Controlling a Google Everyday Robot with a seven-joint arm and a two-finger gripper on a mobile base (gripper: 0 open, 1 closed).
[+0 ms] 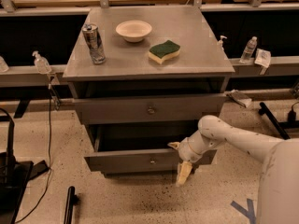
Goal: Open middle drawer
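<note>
The grey cabinet [148,59] has its middle drawer [126,161] pulled well out, flat front with a small round knob [152,161]. The taller top drawer [117,110] above it also stands slightly out. The lowest drawer is hidden beneath the middle one. My gripper [179,158] is at the right part of the middle drawer's front. One pale finger [174,145] lies at the front's upper rim and the other [183,172] hangs down in front of it. The fingers are spread apart and hold nothing.
On the cabinet top stand a metal can [94,43], a white bowl [133,30] and a green-and-yellow sponge [164,51]. Bottles sit on rails to the left [41,62] and right [247,49]. Cables and a black stand [14,171] are on the floor at the left.
</note>
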